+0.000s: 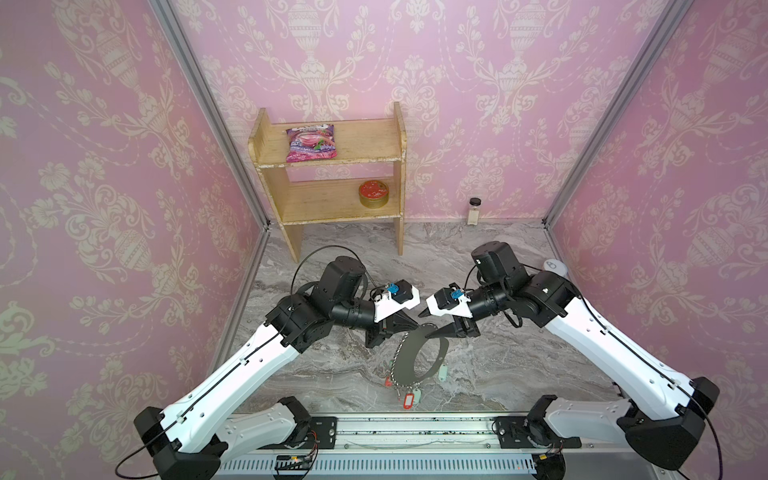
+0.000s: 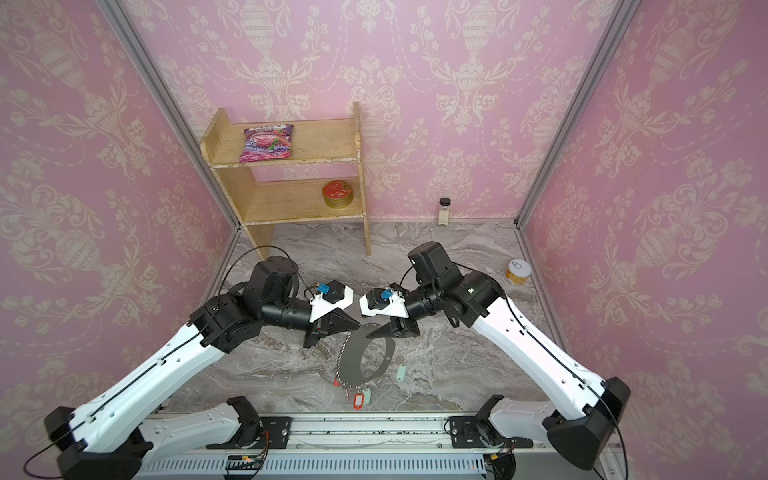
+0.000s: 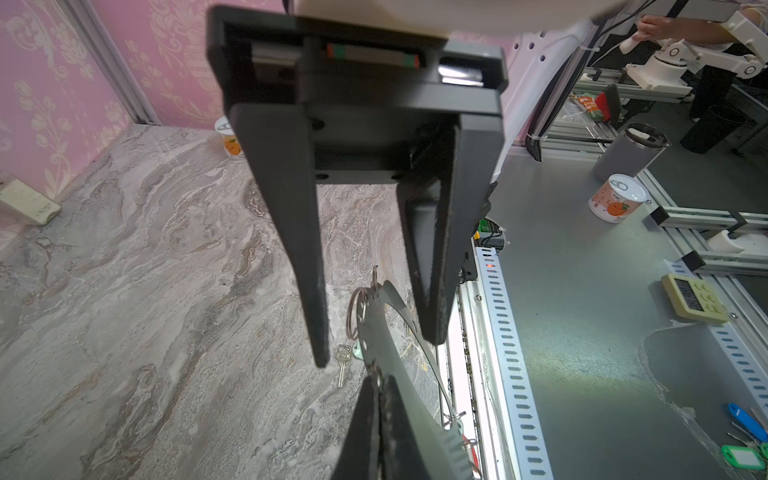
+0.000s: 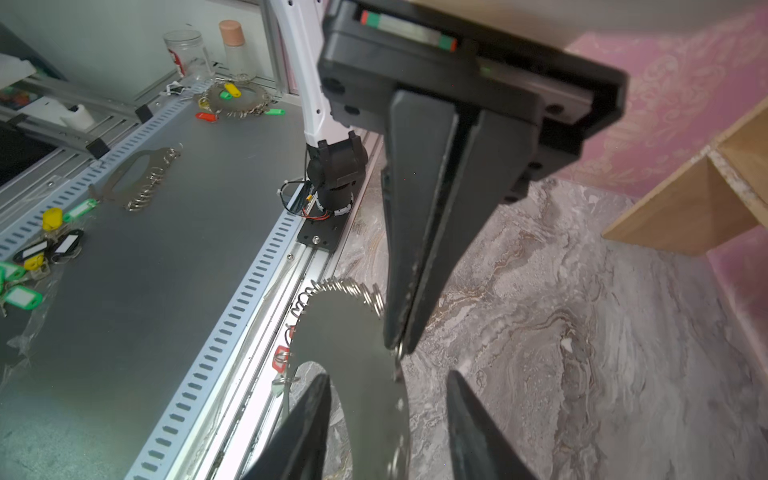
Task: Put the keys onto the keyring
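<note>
The keyring (image 1: 415,365), a large flat grey hoop edged with small silver loops, hangs tilted above the marble between both arms. My left gripper (image 1: 414,325) is shut on its far rim, and in the left wrist view the jaws (image 3: 380,399) pinch the band (image 3: 376,328). My right gripper (image 4: 388,376) is open, its fingers on either side of the hoop (image 4: 345,328) without touching it. The keys (image 1: 444,371), with a mint-green tag, lie loose on the marble just right of the hoop. One silver key (image 3: 342,363) shows in the left wrist view.
A red tag (image 1: 409,401) and a pale tag hang from the hoop's near rim. A wooden shelf (image 1: 328,166) at the back holds a candy bag (image 1: 311,143) and a red tin (image 1: 374,193). A small jar (image 1: 473,210) and a can (image 2: 518,272) stand at the right.
</note>
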`<action>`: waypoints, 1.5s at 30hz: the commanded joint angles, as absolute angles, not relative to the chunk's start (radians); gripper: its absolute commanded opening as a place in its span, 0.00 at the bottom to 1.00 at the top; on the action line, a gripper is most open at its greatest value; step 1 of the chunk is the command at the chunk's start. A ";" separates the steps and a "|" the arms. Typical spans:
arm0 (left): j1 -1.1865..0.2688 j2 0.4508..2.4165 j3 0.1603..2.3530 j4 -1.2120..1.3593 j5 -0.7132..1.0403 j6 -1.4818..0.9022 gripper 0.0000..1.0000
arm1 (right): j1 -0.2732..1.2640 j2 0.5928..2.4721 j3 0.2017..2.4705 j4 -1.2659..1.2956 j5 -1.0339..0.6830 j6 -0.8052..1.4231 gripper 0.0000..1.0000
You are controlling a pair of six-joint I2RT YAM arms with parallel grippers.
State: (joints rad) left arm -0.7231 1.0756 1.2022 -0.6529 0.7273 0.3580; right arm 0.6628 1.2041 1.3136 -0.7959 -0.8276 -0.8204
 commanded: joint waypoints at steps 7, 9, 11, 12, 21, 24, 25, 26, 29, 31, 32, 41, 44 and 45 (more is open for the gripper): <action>-0.729 1.011 1.226 -0.616 0.692 0.373 0.00 | 0.643 1.096 1.191 -0.569 -0.750 -0.625 0.80; -0.733 1.012 1.227 -0.609 0.690 0.368 0.00 | 0.643 1.140 1.228 -0.585 -0.767 -0.601 0.81; -0.739 1.013 1.227 -0.604 0.681 0.370 0.00 | 0.642 1.187 1.269 -0.621 -0.803 -0.592 0.80; -0.740 1.012 1.229 -0.603 0.677 0.373 0.00 | 0.643 1.211 1.292 -0.644 -0.822 -0.589 0.80; -0.749 0.994 1.227 -0.603 0.637 0.396 0.00 | 0.643 1.315 1.391 -0.823 -0.932 -0.632 0.48; -0.752 0.986 1.222 -0.601 0.623 0.404 0.00 | 0.642 1.317 1.393 -0.842 -0.936 -0.635 0.23; -0.751 0.983 1.221 -0.600 0.618 0.406 0.00 | 0.643 1.318 1.394 -0.850 -0.932 -0.639 0.16; -0.751 0.981 1.221 -0.598 0.615 0.406 0.00 | 0.643 1.319 1.395 -0.858 -0.928 -0.641 0.14; -0.751 0.975 1.218 -0.591 0.611 0.410 0.00 | 0.643 1.322 1.397 -0.867 -0.920 -0.640 0.13; -0.750 0.977 1.220 -0.589 0.611 0.410 0.00 | 0.643 1.324 1.397 -0.866 -0.923 -0.638 0.01; -0.751 0.977 1.219 -0.590 0.612 0.409 0.00 | 0.643 1.324 1.397 -0.867 -0.923 -0.638 0.00; -0.752 0.997 1.226 -0.640 0.635 0.387 0.02 | 0.642 1.305 1.441 -0.927 -0.857 -0.679 0.00; -0.752 1.004 1.237 -0.658 0.644 0.387 0.04 | 0.644 1.304 1.449 -0.940 -0.841 -0.691 0.00; -0.752 1.006 1.241 -0.663 0.647 0.387 0.06 | 0.645 1.304 1.451 -0.948 -0.833 -0.698 0.00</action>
